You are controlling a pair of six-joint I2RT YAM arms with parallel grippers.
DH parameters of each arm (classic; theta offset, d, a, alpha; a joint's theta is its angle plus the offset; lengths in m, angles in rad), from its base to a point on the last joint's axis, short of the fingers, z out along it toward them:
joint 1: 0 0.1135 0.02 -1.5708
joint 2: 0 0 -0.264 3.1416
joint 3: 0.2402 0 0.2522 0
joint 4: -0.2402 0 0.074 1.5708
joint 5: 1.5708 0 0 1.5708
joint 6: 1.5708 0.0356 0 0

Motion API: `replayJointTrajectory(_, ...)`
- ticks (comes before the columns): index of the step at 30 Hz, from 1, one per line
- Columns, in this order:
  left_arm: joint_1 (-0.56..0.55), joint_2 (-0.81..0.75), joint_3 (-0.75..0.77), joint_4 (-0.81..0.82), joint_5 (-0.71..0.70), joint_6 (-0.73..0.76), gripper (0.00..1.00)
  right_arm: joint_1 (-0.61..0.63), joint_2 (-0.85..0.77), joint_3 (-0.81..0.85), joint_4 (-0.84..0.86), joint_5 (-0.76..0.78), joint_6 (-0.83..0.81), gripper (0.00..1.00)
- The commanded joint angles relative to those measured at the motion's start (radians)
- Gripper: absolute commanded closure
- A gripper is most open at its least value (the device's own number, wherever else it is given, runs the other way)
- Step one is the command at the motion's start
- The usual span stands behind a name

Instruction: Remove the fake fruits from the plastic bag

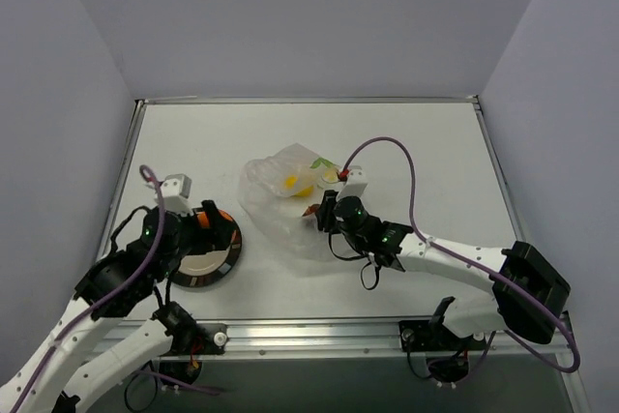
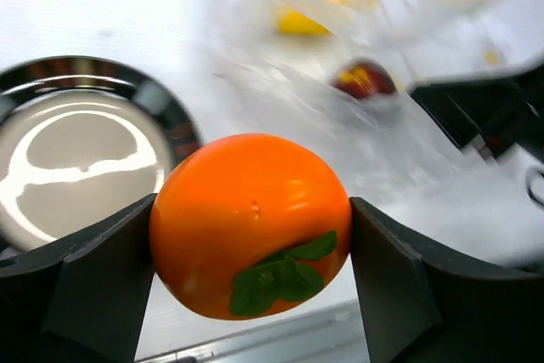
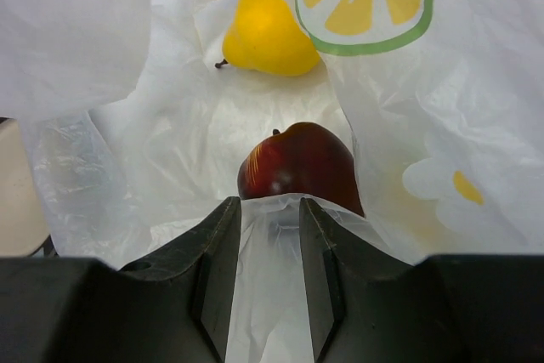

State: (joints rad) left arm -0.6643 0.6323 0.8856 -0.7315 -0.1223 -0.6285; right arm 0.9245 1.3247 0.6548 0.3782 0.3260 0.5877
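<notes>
My left arm (image 1: 106,287) sits folded at the near left, wrist tipped down. The left gripper (image 2: 252,231) has its jaws set wide, and both fingers (image 2: 102,278) press flat against the sides of the orange fruit (image 2: 246,193). My right arm (image 1: 455,263) stretches low from the near right toward the middle. The right gripper (image 3: 269,235) points left, jaws a narrow gap apart with film of the plastic bag (image 3: 85,14) between them (pinched or only draped, I can't tell).
</notes>
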Motion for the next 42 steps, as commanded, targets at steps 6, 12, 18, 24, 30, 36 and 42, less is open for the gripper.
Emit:
replayJointTrajectory(6, 0.048, 0.041, -0.171, 0.062, -0.522, -0.235, 0.5, 0.002, -0.093, -0.021, 0.045, -0.102, -0.019, 0.69)
replayJointTrajectory(12, 0.113, 0.167, -0.275, 0.214, -0.548, -0.275, 0.45, 0.027, -0.137, -0.026, -0.008, -0.1, -0.029, 0.69)
replayJointTrajectory(18, 0.204, 0.164, -0.336, 0.297, -0.441, -0.243, 0.07, 0.085, -0.186, -0.027, -0.076, -0.053, -0.002, 0.64)
replayJointTrajectory(24, 0.206, 0.106, -0.318, 0.264, -0.344, -0.197, 0.06, 0.148, -0.252, 0.011, -0.166, 0.005, -0.002, 0.55)
replayJointTrajectory(30, 0.203, -0.025, -0.272, 0.185, -0.266, -0.125, 0.02, 0.148, -0.369, 0.058, -0.271, 0.088, -0.017, 0.29)
replayJointTrajectory(36, 0.157, -0.025, -0.182, 0.263, -0.047, -0.028, 0.23, 0.131, -0.426, 0.104, -0.434, 0.2, -0.002, 0.25)
replayJointTrajectory(42, -0.14, 0.205, -0.031, 0.322, -0.011, 0.068, 0.26, 0.073, -0.378, 0.065, -0.463, 0.216, 0.061, 0.16)
